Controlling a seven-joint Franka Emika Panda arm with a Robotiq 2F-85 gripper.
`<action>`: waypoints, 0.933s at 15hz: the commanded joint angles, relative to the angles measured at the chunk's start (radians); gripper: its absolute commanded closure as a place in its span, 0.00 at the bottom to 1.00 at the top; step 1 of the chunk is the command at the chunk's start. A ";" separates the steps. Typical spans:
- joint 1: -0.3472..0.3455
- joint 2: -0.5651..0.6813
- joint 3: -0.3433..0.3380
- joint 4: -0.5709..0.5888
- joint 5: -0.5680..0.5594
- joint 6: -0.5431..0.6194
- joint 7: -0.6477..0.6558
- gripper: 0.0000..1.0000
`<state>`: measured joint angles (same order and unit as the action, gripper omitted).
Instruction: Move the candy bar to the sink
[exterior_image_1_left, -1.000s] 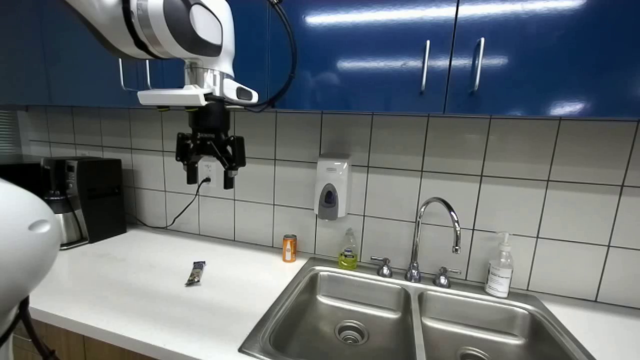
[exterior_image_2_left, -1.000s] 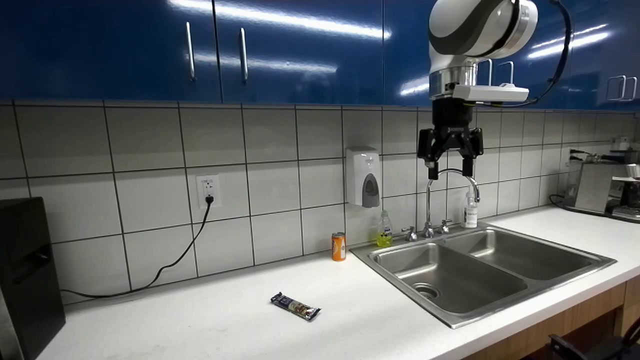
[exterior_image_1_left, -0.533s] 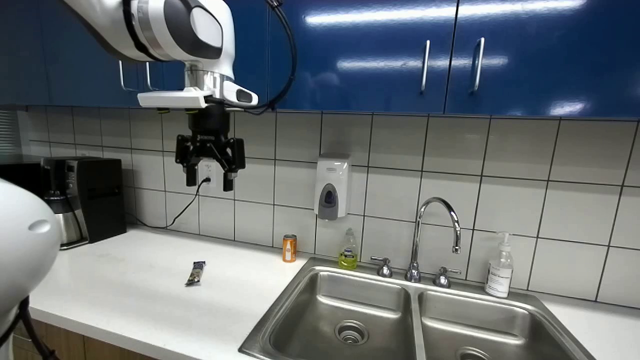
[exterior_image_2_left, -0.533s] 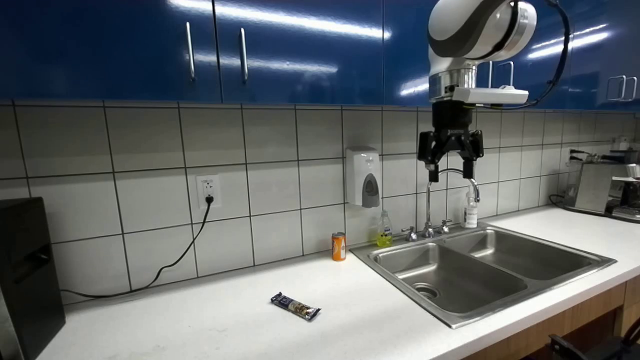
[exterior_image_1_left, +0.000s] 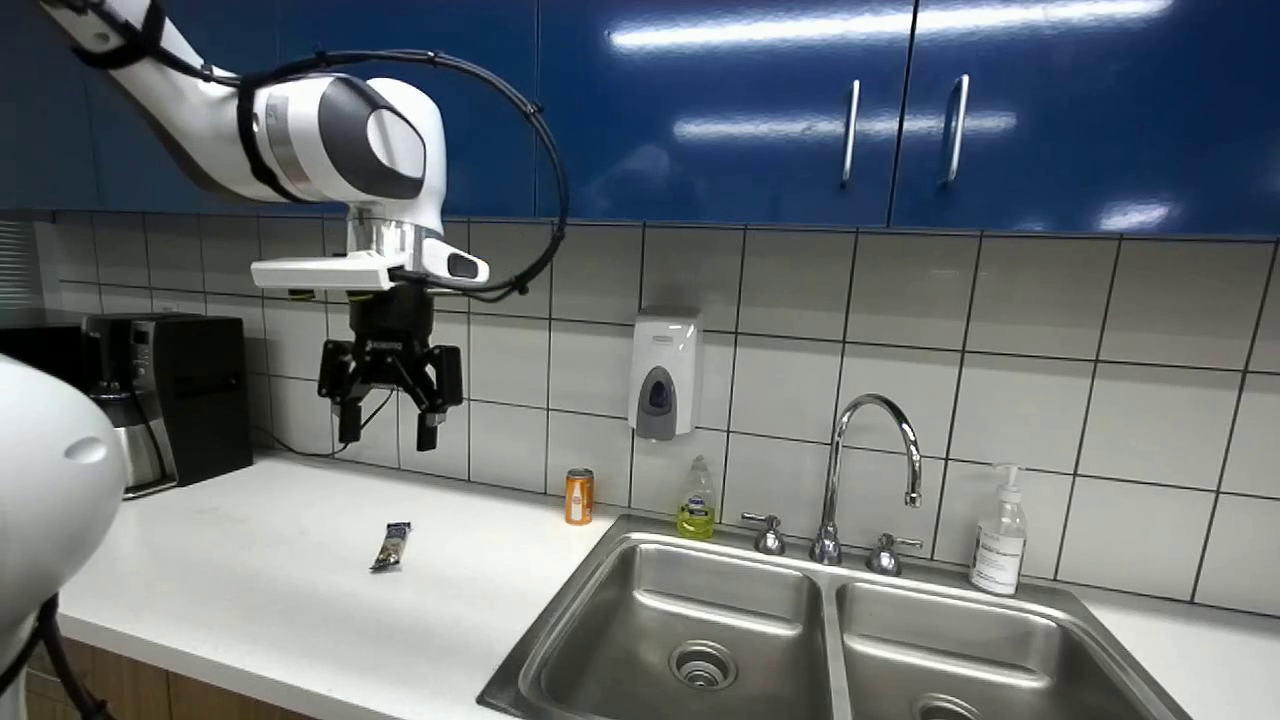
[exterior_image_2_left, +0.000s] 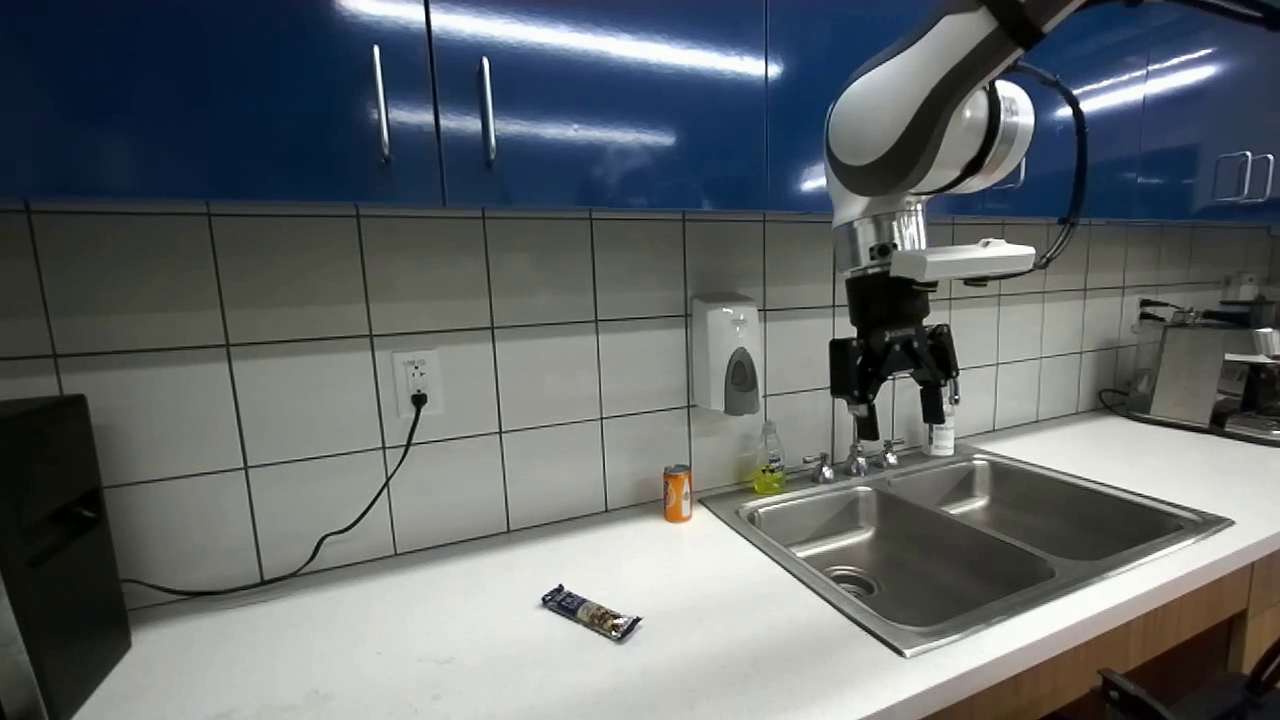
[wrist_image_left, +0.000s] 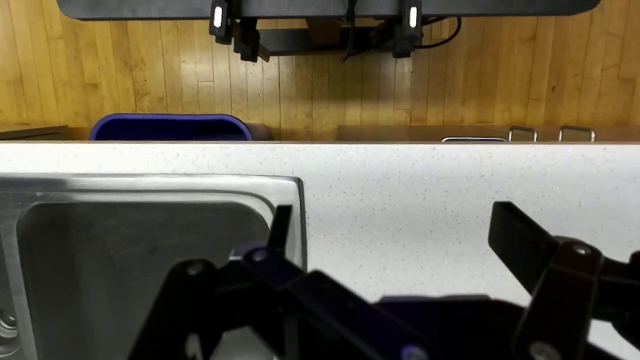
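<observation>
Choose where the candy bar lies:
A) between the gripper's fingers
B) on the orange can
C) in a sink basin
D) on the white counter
D: both exterior views show the candy bar lying on the white counter, apart from the sink.

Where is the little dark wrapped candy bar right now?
In both exterior views, the little dark wrapped candy bar lies flat on the white countertop, left of the orange cylindrical can and the two-basin steel sink.
</observation>
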<state>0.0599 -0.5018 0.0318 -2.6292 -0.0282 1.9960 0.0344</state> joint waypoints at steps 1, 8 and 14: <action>0.015 0.088 0.050 -0.003 -0.024 0.086 0.010 0.00; 0.032 0.346 0.095 0.072 -0.059 0.291 0.021 0.00; 0.052 0.551 0.101 0.216 -0.100 0.351 0.060 0.00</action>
<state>0.1027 -0.0524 0.1210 -2.5078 -0.0892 2.3424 0.0428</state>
